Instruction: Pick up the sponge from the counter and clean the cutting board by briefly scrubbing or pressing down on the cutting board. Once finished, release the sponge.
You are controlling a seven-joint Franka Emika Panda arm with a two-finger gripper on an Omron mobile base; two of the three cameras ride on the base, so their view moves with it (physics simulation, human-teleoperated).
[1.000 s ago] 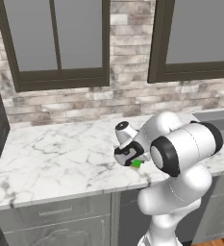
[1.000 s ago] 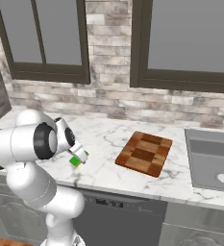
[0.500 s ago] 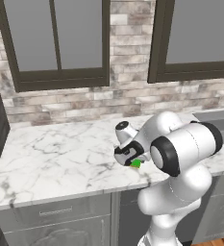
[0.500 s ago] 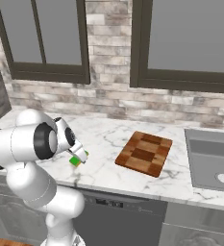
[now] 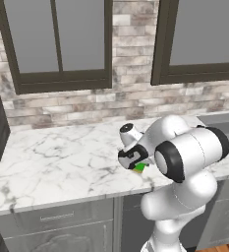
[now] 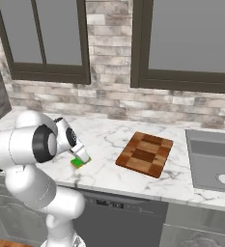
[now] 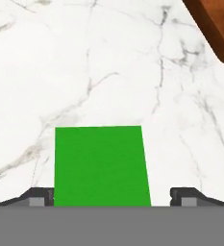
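Note:
The sponge (image 7: 101, 166) shows its bright green top and lies flat on the white marble counter (image 5: 52, 157), near the front edge. My gripper (image 7: 113, 199) is low over it and open. One fingertip sits close beside the sponge's left side; the other stands a small gap off its right side. From the base views the sponge (image 5: 139, 167) (image 6: 77, 162) peeks out just under the gripper (image 5: 134, 160) (image 6: 80, 155). The reddish-brown cutting board (image 6: 145, 153) lies to the right of the sponge, and its corner (image 7: 217, 24) shows at the top right of the hand view.
A sink (image 6: 215, 164) is set into the counter right of the cutting board. A brick wall with dark-framed windows (image 5: 62, 44) runs behind. Grey cabinet drawers (image 5: 57, 221) sit below the counter's front edge.

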